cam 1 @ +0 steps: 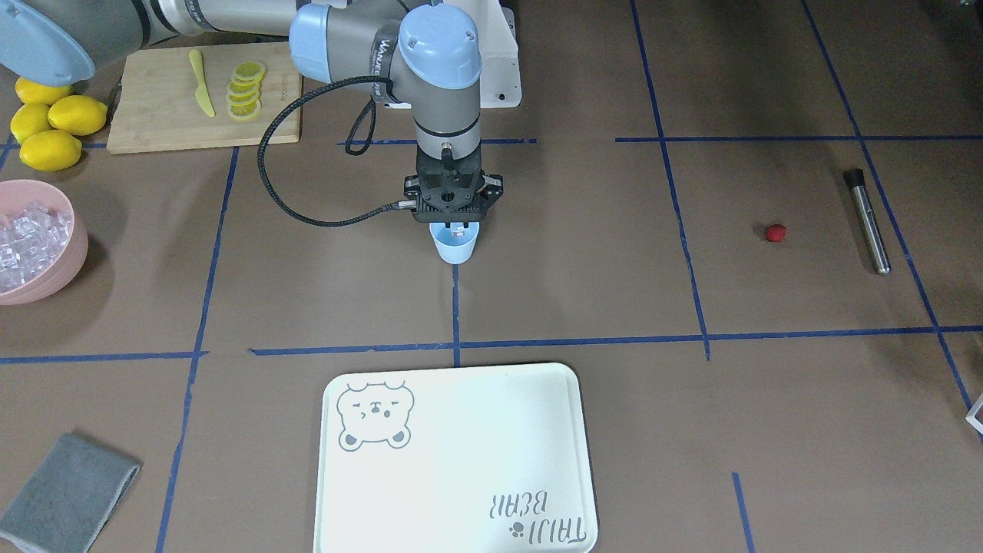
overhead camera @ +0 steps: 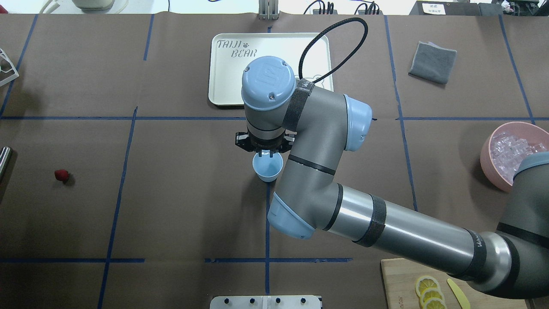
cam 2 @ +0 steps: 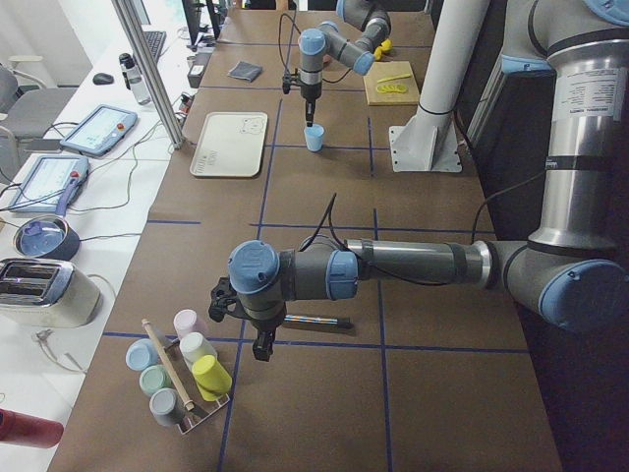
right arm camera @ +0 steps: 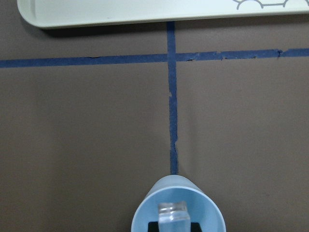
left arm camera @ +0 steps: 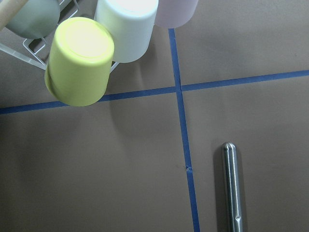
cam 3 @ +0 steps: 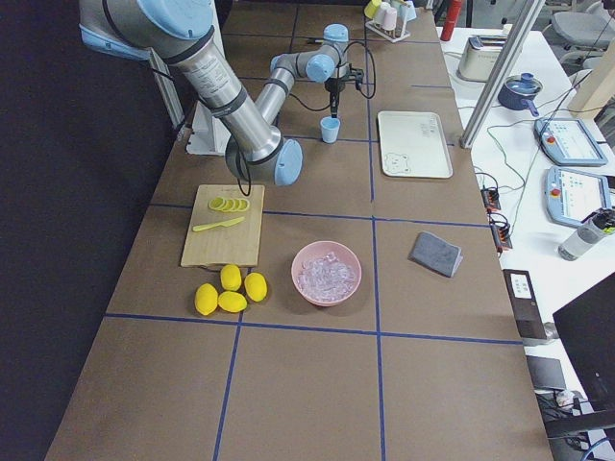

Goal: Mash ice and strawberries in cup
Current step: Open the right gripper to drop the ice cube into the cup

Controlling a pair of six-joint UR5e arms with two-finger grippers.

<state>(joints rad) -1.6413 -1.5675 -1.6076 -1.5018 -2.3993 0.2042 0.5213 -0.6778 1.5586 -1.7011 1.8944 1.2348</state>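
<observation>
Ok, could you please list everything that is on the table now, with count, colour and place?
cup: one, light blue, table centre, under right gripper
ice cube: one, clear, held above cup mouth
bowl: one, pink, holding ice, robot's right side
strawberry: one, red, robot's left side
metal rod: one, silver with black end, further left than strawberry
lemons: four, yellow, beside cutting board
cutting board: one, wooden, bearing lemon slices and yellow knife
tray: one, white, operators' side
cloth: one, grey, operators' side, robot's right
racked cups: several, pastel, left end
right gripper: shut on ice cube
left gripper: near racked cups, jaw state unclear
</observation>
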